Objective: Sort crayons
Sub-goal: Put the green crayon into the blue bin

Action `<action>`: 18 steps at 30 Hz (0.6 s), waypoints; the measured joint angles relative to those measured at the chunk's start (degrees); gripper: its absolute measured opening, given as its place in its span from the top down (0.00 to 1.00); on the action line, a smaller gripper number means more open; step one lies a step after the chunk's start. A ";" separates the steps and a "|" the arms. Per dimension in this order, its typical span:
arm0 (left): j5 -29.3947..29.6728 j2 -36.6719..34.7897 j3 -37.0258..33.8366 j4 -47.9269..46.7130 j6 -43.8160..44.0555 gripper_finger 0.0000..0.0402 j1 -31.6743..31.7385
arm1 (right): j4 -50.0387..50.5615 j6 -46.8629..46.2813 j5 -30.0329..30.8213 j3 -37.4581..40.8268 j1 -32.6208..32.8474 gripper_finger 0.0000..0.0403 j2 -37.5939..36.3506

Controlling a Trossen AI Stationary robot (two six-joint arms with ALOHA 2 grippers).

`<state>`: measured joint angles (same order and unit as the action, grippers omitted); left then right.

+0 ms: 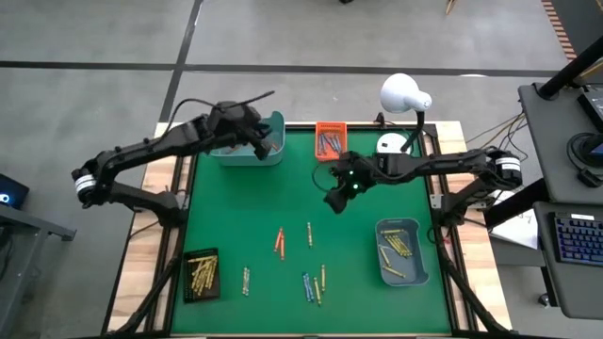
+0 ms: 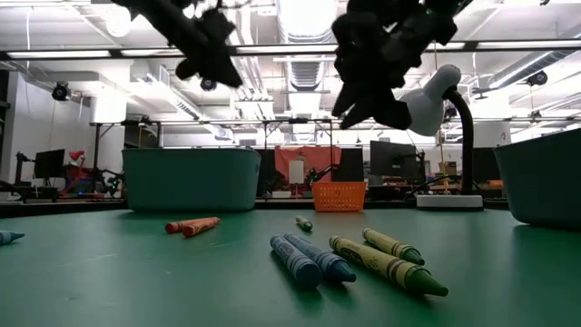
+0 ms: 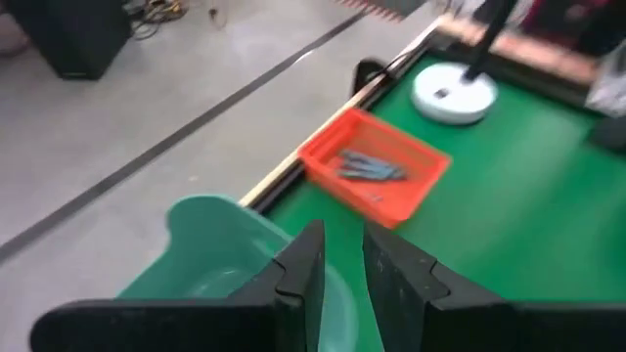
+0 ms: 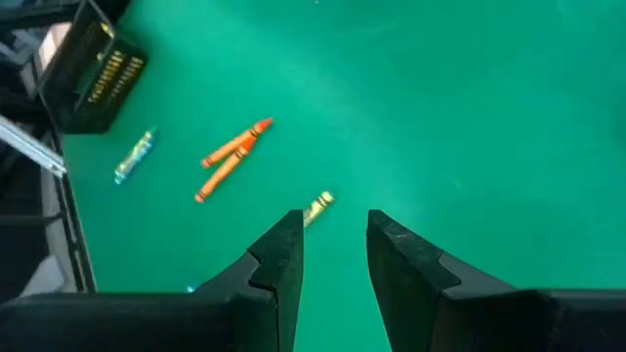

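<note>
Crayons (image 1: pixel 308 279) lie loose on the green tabletop (image 1: pixel 236 217), and we describe it from left to right. At the near left, a black tray (image 1: pixel 201 274) holds yellow-gold crayons. Behind it, the left hand (image 1: pixel 265 143) hangs over a teal bin (image 1: pixel 247 151) at the far edge; we see its fingers slightly parted and nothing between them. Toward the middle, two orange crayons (image 4: pixel 231 156) lie side by side, with blue and green ones nearer the front. At the far edge, an orange basket (image 1: pixel 330 141) holds blue-grey crayons. The right hand (image 1: pixel 336 200) hovers above bare green mat, fingers parted, holding nothing. At the near right, a blue-grey bin (image 1: pixel 402 251) holds more crayons.
</note>
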<state>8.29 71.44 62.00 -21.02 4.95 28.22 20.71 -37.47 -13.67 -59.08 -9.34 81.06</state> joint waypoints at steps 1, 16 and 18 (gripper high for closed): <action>0.07 -0.97 0.00 -0.35 1.29 0.86 -1.17 | 0.10 -0.68 0.29 -0.69 1.00 0.75 0.55; 0.29 -13.65 -5.60 5.57 5.98 0.86 -20.81 | 20.20 -3.00 13.80 -20.54 10.72 0.75 19.41; 0.37 -14.22 -5.82 5.66 6.10 0.86 -22.50 | 20.98 -2.58 14.18 -22.88 10.98 0.75 22.24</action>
<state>8.67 57.21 56.18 -15.36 11.05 5.72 41.68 -40.04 0.51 -81.95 1.64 103.30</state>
